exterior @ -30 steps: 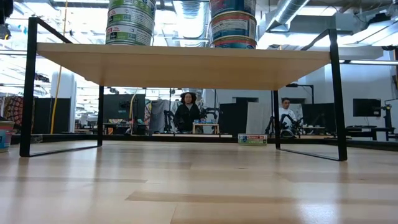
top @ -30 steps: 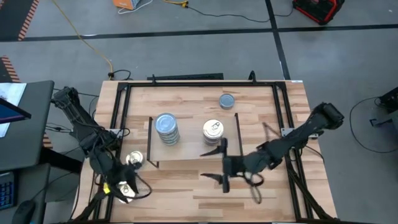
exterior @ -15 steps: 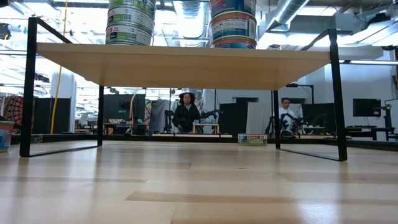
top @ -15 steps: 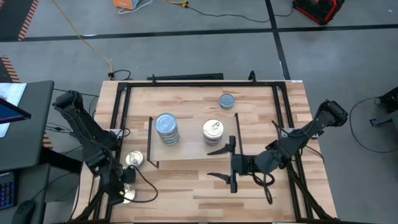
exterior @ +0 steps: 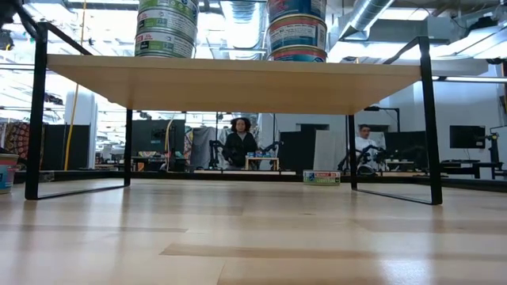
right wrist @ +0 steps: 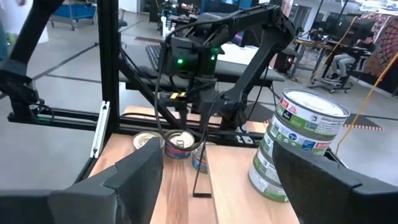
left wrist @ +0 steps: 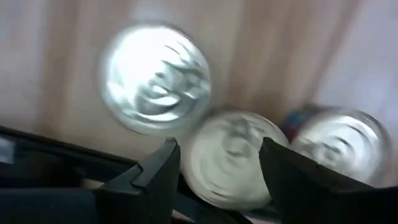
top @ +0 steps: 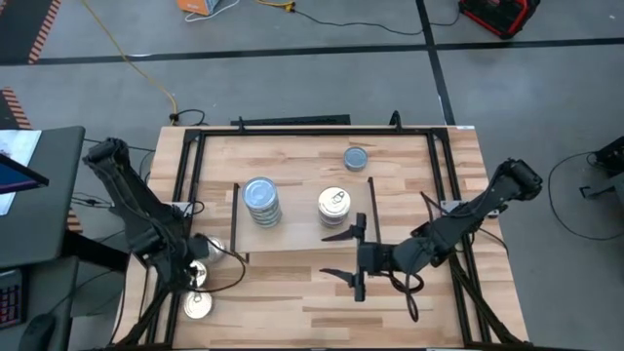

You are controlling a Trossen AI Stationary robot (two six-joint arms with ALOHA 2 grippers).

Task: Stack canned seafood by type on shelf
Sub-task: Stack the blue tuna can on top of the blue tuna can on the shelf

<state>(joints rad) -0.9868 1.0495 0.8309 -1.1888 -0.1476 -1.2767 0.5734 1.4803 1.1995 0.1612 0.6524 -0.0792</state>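
Canned seafood: flat round tins. One stack with dull blue-grey lids (top: pixel 261 198) and one stack with shiny silver-gold pull-tab lids (top: pixel 333 204) stand on the small light-wood shelf with black wire legs (top: pixel 297 222).
Loose tins: one blue-grey tin (top: pixel 356 157) lies on the wooden tabletop (top: pixel 283 302) behind the shelf. The shiny ones lie at the tabletop's left front corner.
Change: the left pincer (top: pixel 193 271) has moved back from the front edge, uncovering a shiny tin (top: pixel 198 304) that lies flat there.
Left pincer: hovers over the shiny tins beside the shelf. In the wrist view one tin (left wrist: pixel 233 158) lies in its gap. It is not gripped.
Right pincer (top: pixel 353 258): wide and empty, at the shelf's front edge, almost where it was.
Meaning: judged mid-task. The loose tins are not yet stacked, and the left arm appears to be choosing another.
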